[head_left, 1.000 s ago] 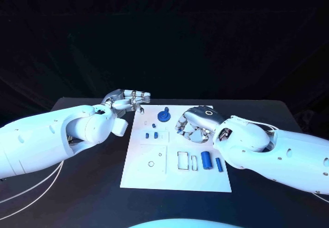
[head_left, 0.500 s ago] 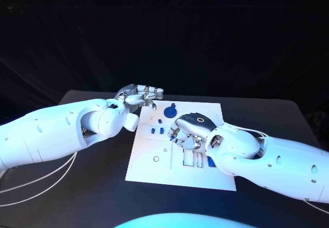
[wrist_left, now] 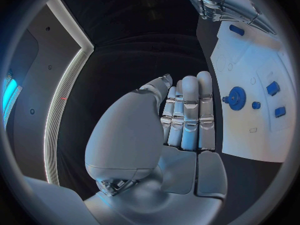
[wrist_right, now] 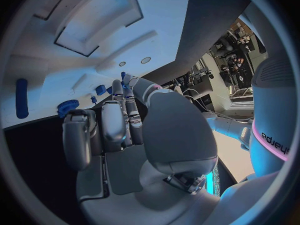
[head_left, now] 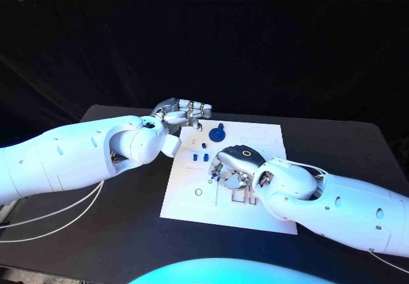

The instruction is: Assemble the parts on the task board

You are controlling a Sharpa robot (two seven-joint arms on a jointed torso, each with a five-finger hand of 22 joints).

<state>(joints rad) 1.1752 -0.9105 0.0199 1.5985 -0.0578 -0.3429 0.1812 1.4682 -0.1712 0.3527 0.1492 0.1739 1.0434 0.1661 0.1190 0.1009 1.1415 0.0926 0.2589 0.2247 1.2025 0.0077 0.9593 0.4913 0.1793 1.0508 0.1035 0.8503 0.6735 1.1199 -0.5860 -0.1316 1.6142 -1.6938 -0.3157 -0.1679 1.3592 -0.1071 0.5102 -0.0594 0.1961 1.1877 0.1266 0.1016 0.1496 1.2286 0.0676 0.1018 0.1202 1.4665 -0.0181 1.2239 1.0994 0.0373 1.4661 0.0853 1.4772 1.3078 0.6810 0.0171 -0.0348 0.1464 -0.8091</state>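
The right hand [head_left: 234, 164] hangs low over the middle of the task board [head_left: 192, 207], which lies at the centre of the black surface [head_left: 127, 236]. In the right wrist view its fingers [wrist_right: 115, 122] are loosely curled, side by side, with a small blue part held between thumb and fingertip. The step in hand looks like placing the small blue part. To do it well, the hand should come down straight, set the part in its place, let go, and leave its neighbours alone. The other small blue parts lie just beside the fingertips, at about ten o'clock from the hand.

Farther off, at twelve o'clock on the board, stands the blue gear [head_left: 217, 135]. The left hand [head_left: 181, 112] hovers by the board's far corner at about eleven o'clock, fingers [wrist_left: 187, 115] pressed together and straight, holding nothing, the gear just beyond their tips.
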